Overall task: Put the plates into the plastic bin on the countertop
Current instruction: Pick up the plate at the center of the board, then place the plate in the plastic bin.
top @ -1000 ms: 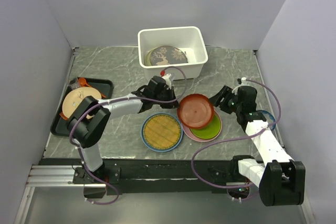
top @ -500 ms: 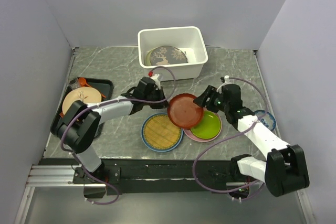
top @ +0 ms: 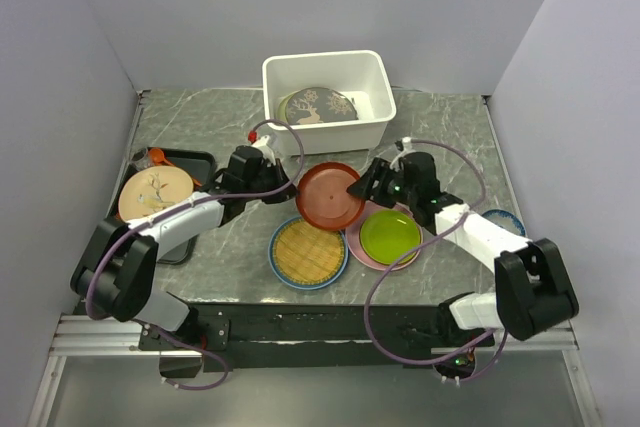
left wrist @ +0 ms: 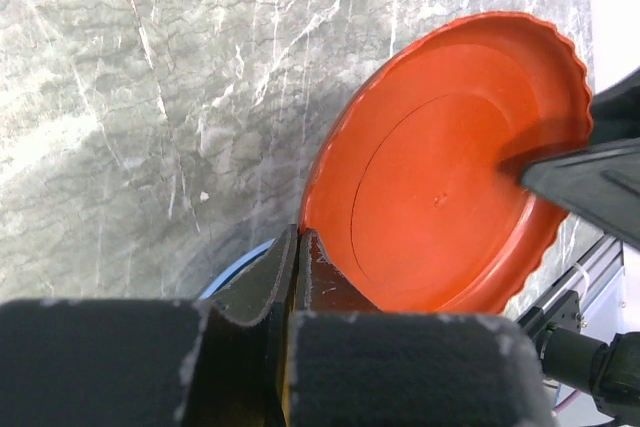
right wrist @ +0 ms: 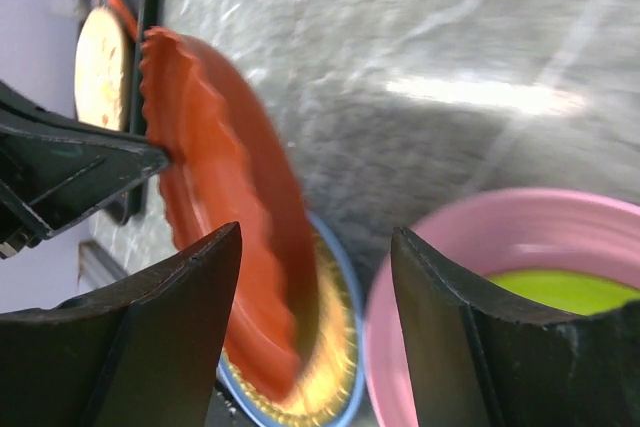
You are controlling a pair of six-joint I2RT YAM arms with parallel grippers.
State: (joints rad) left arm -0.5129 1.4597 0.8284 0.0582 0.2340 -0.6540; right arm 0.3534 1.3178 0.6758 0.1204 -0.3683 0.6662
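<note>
Grey countertop at centre: left gripper pinches the red plate by its rim, and right gripper gapes beside it. Next, probably release it from the left gripper.

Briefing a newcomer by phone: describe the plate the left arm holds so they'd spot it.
Find the white plastic bin at the back of the countertop; just before it the left pincer grips a rim. That red plate is scalloped and tilted, unlike the yellow woven disc, pink plate and lime green plate lying flat nearby.
</note>
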